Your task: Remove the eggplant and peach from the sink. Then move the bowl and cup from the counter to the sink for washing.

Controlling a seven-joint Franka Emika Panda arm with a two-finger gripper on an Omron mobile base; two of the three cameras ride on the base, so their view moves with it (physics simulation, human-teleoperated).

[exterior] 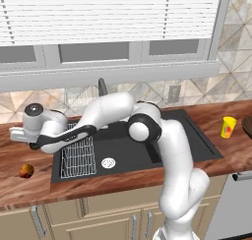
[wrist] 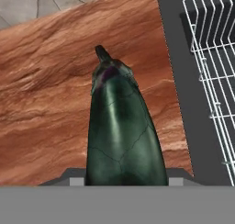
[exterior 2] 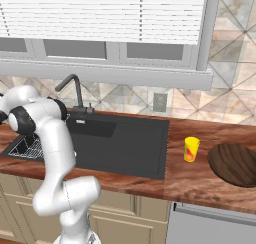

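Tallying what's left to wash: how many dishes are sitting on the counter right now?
2, both right of the sink: the yellow cup near the basin's edge, and the brown wooden bowl farther right, partly cut off by the right base view's edge. Others may lie outside the views.

Both base views look down over the sink [exterior: 147, 150]; hand view hangs close, perhaps above counter [wrist: 46, 103].

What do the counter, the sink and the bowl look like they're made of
The counter looks like polished reddish-brown wood, going by its streaky grain. The sink looks like matte black composite or coated metal: flat, no shine, though the render leaves it open. The bowl looks like darker wood with curved grain lines.
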